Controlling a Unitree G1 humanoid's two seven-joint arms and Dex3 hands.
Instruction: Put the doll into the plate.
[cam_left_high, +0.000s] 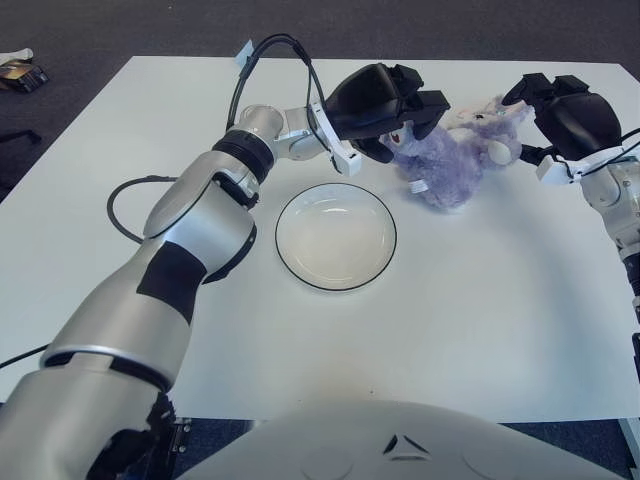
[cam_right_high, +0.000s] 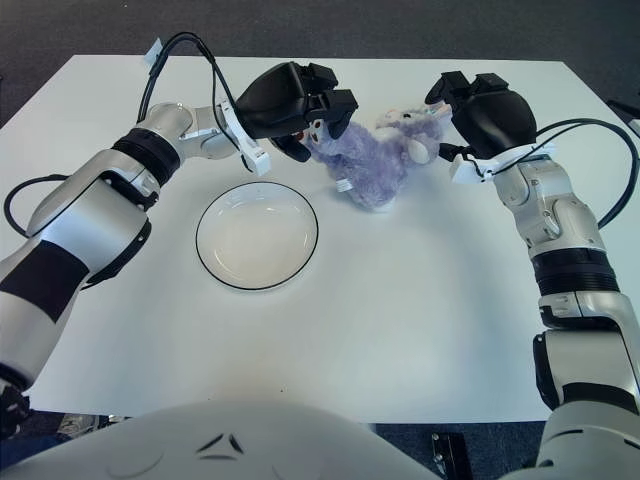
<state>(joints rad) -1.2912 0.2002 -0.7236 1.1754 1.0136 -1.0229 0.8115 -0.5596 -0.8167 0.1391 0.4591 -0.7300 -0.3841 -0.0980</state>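
Note:
A fluffy purple bunny doll lies on the white table, just right of and beyond the plate. The white plate with a dark rim stands bare at the table's middle. My left hand reaches across from the left, its black fingers curled over the doll's left end. At the doll's head on the right is my right hand, fingers spread and close to the ears, holding nothing.
The white table stretches wide to the front and right of the plate. A black cable loops off my left arm onto the table. Dark floor surrounds the table, with a small object lying at the far left.

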